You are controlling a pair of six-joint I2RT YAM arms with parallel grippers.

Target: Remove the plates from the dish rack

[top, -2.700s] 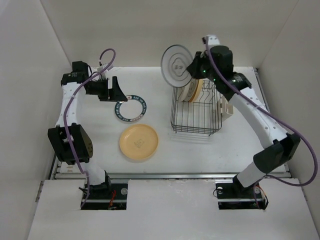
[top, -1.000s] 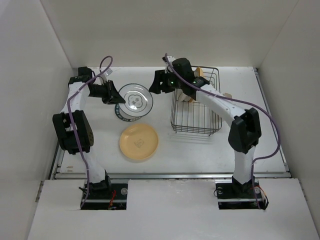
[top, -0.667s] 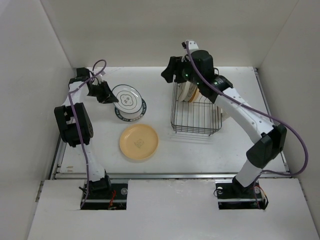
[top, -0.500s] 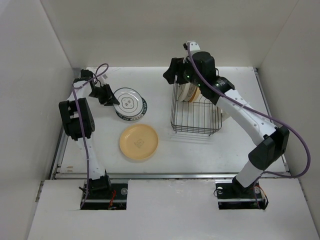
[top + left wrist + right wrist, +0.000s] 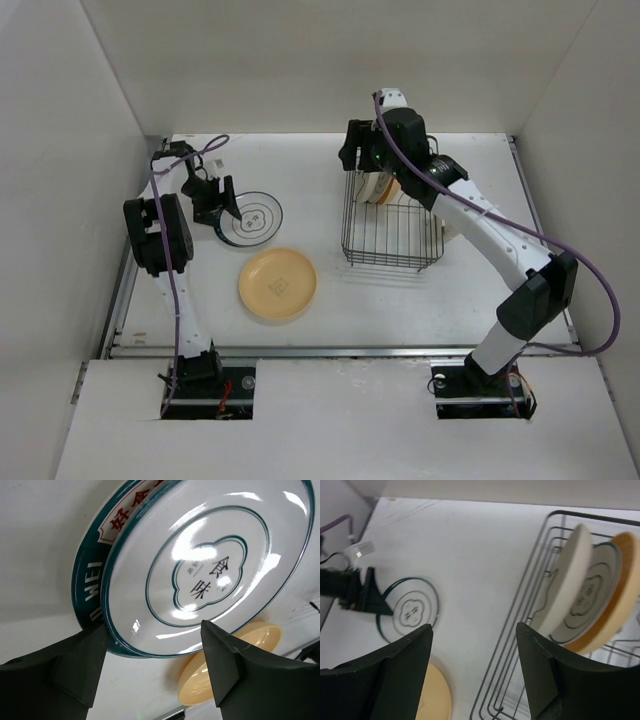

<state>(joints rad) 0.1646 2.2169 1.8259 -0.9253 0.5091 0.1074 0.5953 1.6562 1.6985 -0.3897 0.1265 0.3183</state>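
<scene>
A white plate with a dark ring (image 5: 252, 216) (image 5: 200, 565) lies flat on a teal-rimmed plate (image 5: 86, 587) at the table's left. My left gripper (image 5: 212, 200) (image 5: 152, 652) stands open, its fingers either side of that plate's near rim without touching it. A yellow plate (image 5: 278, 284) (image 5: 434, 700) lies flat nearer the front. The dish rack (image 5: 395, 250) (image 5: 530, 605) holds three upright plates: a cream one (image 5: 570, 580), a white ringed one (image 5: 594, 597) and an orange-yellow one (image 5: 626, 587). My right gripper (image 5: 352, 158) (image 5: 475, 665) hangs open and empty above the rack's far left corner.
A white caddy (image 5: 450, 215) is clipped to the rack's right side. White walls close in the table on the left, back and right. A purple cable (image 5: 200, 150) loops over the left arm near the back left corner.
The left gripper brought the white ringed plate down flat onto the teal-rimmed plate and opened. The right arm swung back from the left to above the rack.
</scene>
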